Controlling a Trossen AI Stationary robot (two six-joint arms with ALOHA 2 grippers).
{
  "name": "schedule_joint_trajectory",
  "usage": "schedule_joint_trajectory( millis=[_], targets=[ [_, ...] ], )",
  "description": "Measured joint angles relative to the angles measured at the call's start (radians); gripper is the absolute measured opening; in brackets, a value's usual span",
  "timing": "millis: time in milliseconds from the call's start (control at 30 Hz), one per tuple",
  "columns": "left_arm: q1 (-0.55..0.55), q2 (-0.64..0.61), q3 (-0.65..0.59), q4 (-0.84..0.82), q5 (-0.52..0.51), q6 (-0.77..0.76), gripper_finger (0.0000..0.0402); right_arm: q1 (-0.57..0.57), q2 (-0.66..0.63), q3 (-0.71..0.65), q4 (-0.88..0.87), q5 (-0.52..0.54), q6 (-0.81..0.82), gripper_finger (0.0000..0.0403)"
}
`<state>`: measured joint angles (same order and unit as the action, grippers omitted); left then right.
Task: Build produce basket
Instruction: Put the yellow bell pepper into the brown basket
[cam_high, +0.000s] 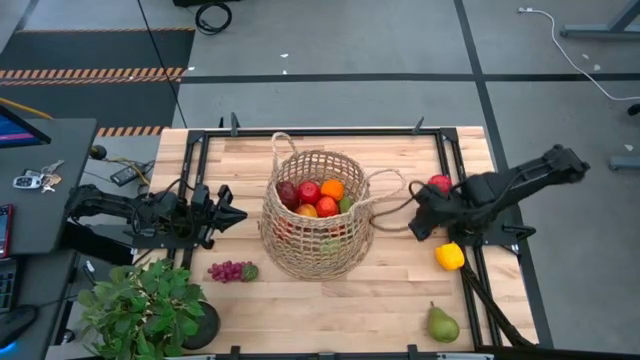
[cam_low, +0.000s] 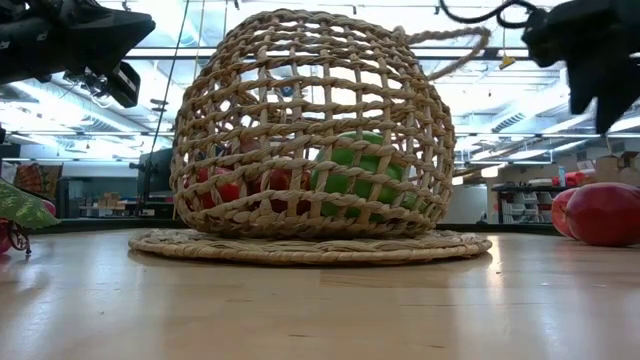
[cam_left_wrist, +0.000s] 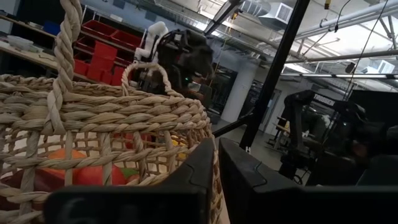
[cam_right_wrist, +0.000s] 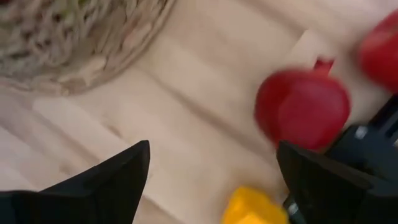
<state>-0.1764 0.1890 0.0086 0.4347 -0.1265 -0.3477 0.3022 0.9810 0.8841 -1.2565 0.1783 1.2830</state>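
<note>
The woven straw basket (cam_high: 318, 215) stands in the middle of the table with several pieces of produce inside, among them red ones, an orange one and a green one (cam_low: 355, 175). My right gripper (cam_right_wrist: 211, 180) hangs open above the bare wood just right of the basket, pointing steeply down, with nothing between its fingers. A red fruit (cam_right_wrist: 303, 110) and a yellow pepper (cam_right_wrist: 252, 208) lie on the table just beyond it. My left gripper (cam_left_wrist: 214, 180) waits shut, level, a little left of the basket's rim (cam_left_wrist: 124, 106).
A green pear (cam_high: 442, 323) lies near the front right corner. Purple grapes (cam_high: 230, 271) lie left of the basket, near a potted plant (cam_high: 150, 305) at the front left. A basket handle (cam_high: 385, 195) loops toward my right gripper (cam_high: 420, 222). A black frame (cam_high: 330, 132) borders the table.
</note>
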Motion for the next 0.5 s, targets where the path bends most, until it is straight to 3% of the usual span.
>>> schedule_joint_trajectory(
  millis=[167,367,500],
  targets=[
    [0.000,0.000,0.000,0.000,0.000,0.000,0.0036,0.151,0.069,0.000,0.008,-0.042,0.168,0.0354],
    [0.000,0.000,0.000,0.000,0.000,0.000,0.0028,0.286,0.143,0.000,0.007,-0.196,0.317,0.0354],
    [0.000,0.000,0.000,0.000,0.000,0.000,0.0032,0.386,0.137,0.000,0.000,-0.211,0.465,0.0354]
  ],
)
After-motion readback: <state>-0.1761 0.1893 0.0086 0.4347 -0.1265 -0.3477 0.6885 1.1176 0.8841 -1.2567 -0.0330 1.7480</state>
